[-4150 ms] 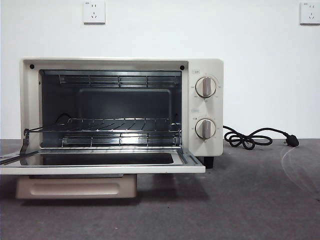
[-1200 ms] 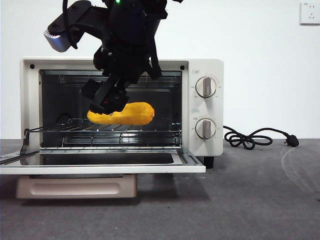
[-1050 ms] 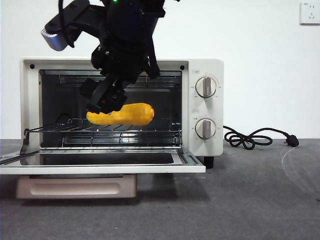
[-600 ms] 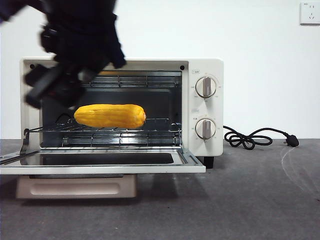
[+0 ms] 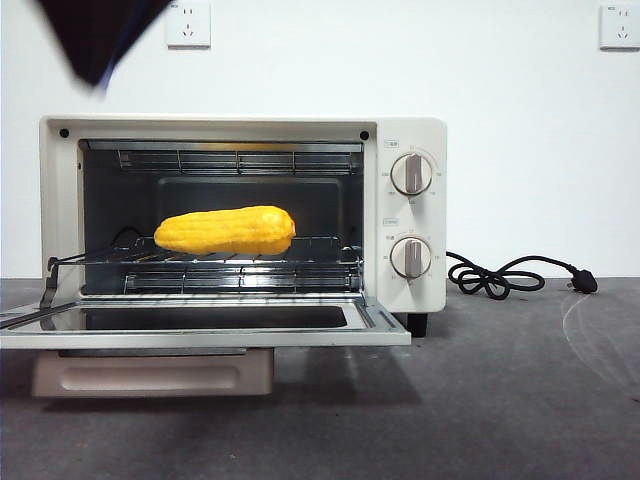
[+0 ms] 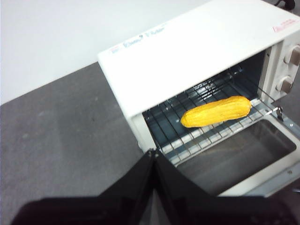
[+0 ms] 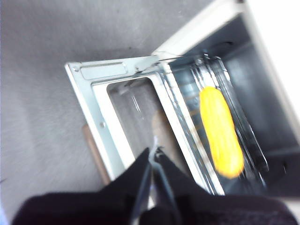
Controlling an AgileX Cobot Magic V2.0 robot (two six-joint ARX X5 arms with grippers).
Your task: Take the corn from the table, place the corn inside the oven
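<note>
The corn (image 5: 225,230) lay on the wire rack (image 5: 200,253) inside the open oven (image 5: 405,130) — free of both grippers. Left gripper (image 6: 153,156) and right gripper (image 7: 152,153) — jaws together, empty.

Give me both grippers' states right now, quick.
Left gripper: shut, holding nothing, away from the corn.
Right gripper: shut, holding nothing, above the oven door.

Oven (image 5: 243,128) door (image 5: 205,330) lies flat open — the mouth is unobstructed from the front. Corn (image 5: 225,230) takes the rack's (image 5: 320,250) middle; both ends are bare. Table (image 5: 520,400) right of the oven is open — only the cord (image 5: 500,275) lies far back.
</note>
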